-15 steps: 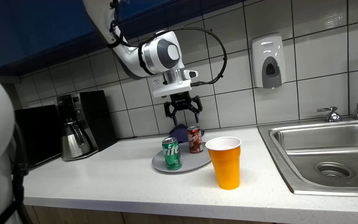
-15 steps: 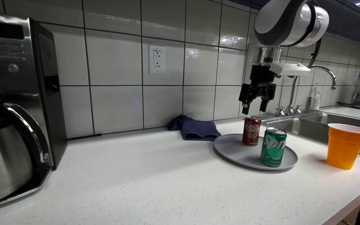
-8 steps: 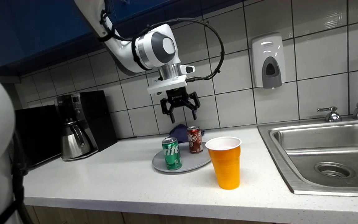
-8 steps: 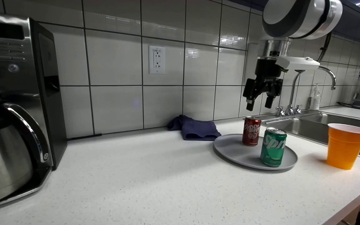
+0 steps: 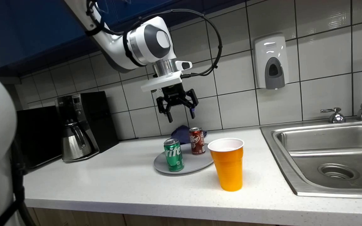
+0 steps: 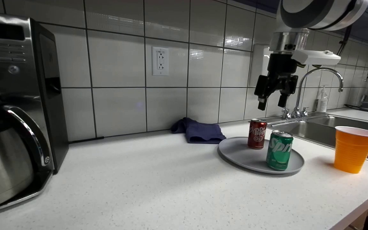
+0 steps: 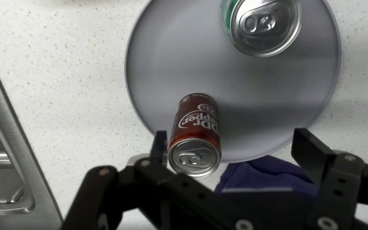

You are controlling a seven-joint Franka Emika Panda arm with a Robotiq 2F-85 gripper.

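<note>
Seeing a tiled wall (image 6: 120, 60) above the back edge of a white bench (image 5: 105, 185), with wooden fronts (image 5: 80, 218) under its front edge; noting a white and grey arm (image 5: 156, 44) bent down over the bench; a steel sink (image 5: 284, 163), let in between back edge and front edge; a black and steel coffee maker (image 5: 94, 121), at the back edge, well apart from the sink; a round grey plate (image 7: 177, 64), nearer to the sink than to the coffee maker; the gripper (image 5: 181, 119), in the air above the plate, with fingers (image 7: 310, 153) pointing down and spread wide apart; a dark blue cloth (image 6: 203, 131), crumpled along the back edge, near the plate; an orange cup (image 5: 228, 169), upright, closer than the plate to the front edge and near the sink; a green Sprite can (image 6: 279, 151), upright on the front-edge side of the plate; and a red Dr Pepper can (image 7: 196, 127), upright on the back-edge side of the plate, closest of all to the gripper; in both exterior views, below the fingertips and apart from them; in the wrist view, showing close beside one finger.
</note>
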